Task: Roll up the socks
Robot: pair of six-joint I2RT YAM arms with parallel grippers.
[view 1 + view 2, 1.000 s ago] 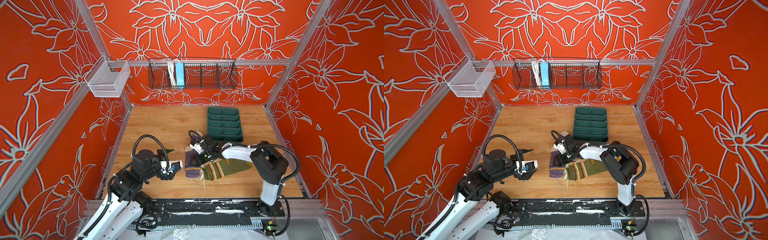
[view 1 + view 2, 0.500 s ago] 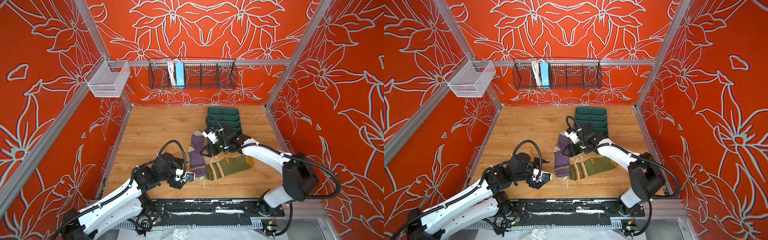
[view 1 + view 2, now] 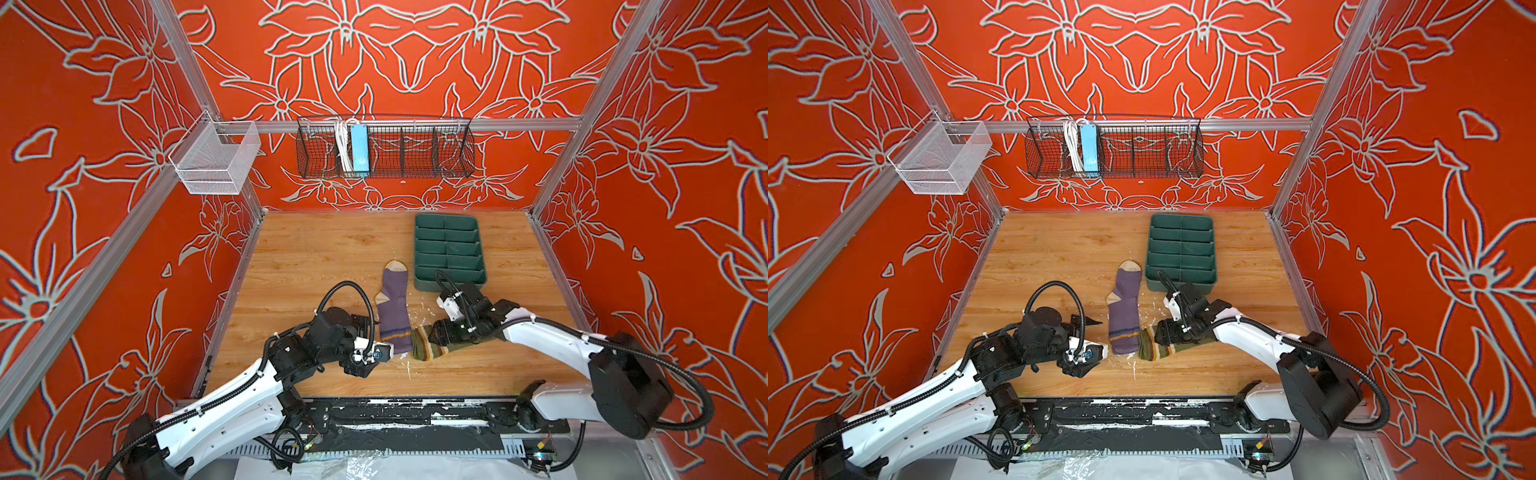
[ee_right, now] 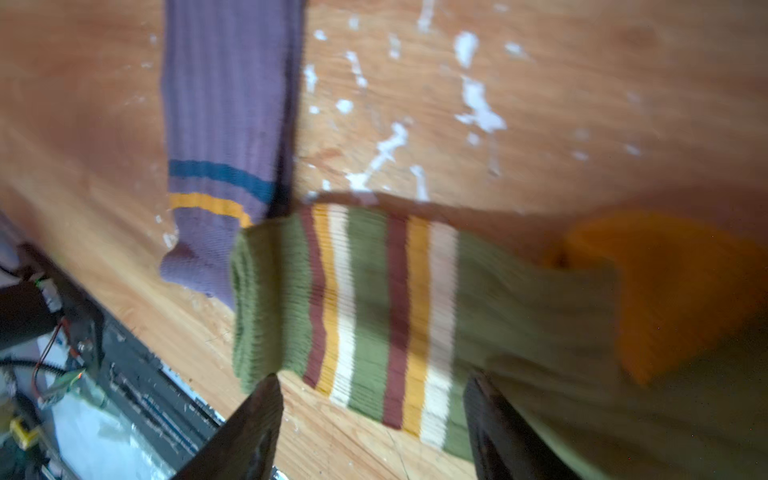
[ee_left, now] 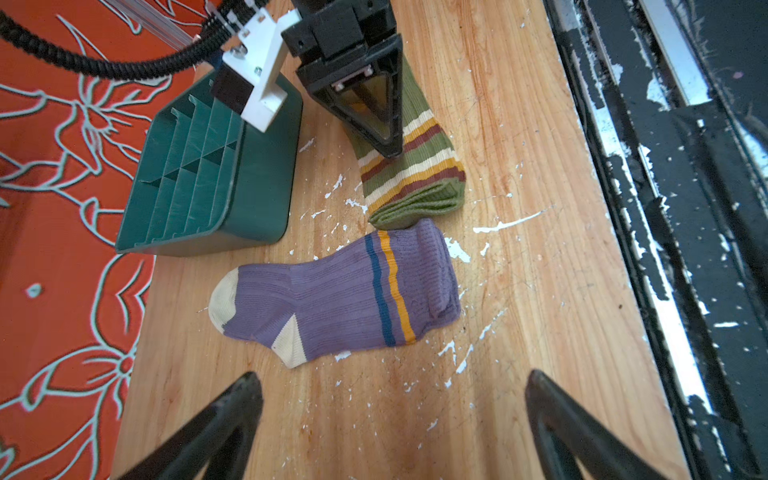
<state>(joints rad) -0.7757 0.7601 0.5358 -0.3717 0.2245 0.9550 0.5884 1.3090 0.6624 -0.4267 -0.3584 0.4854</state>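
Purple sock (image 3: pixel 394 309) flat mid-worktop (image 3: pixel 311 253). Long axis front to back: cream toe toward back edge, cuff toward front edge. Green sock (image 3: pixel 428 351) lies crosswise, cuff toward left edge and touching purple cuff. Its foot end points toward right edge, hidden under my right arm. Tray (image 3: pixel 449 286) nearer back edge, front-left corner near purple toe. My left jaws wide apart, just left of purple cuff. My right jaws apart over green sock's striped leg; contact unclear.
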